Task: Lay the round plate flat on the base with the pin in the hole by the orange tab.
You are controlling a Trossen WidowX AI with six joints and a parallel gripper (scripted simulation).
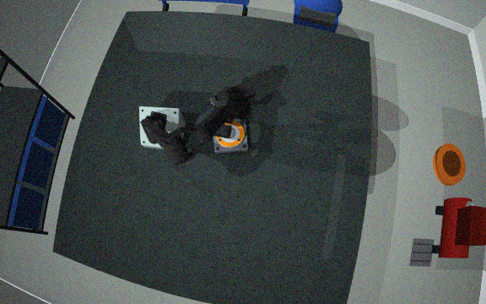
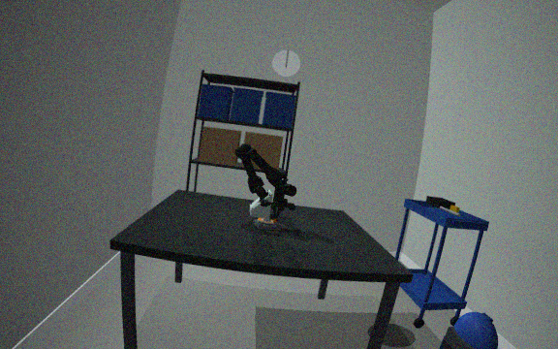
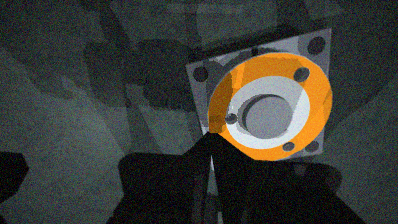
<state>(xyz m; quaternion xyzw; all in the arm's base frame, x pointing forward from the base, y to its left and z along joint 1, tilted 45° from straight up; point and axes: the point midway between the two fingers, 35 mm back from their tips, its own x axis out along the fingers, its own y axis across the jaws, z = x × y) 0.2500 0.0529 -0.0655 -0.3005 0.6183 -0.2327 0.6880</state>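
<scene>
A black robot arm's closed gripper (image 3: 212,145) hovered at the edge of a round orange plate (image 3: 270,106) on a square grey base (image 3: 320,50).

The gripper's two dark fingers were pressed together with nothing between them, their tips meeting just beside the plate's lower-left rim in the wrist view; whether they touched the plate could not be told. The orange plate, with a pale inner ring, sat around a grey round post (image 3: 267,116) at its middle, on the grey base near the centre of a dark table (image 1: 226,219). Small dark holes showed around the plate's ring, one of them near the fingertips. The pin and the orange tab could not be made out. From above, the arm (image 1: 184,137) reached from its white mounting plate (image 1: 146,127) across to the plate (image 1: 236,137), partly covering it.
</scene>
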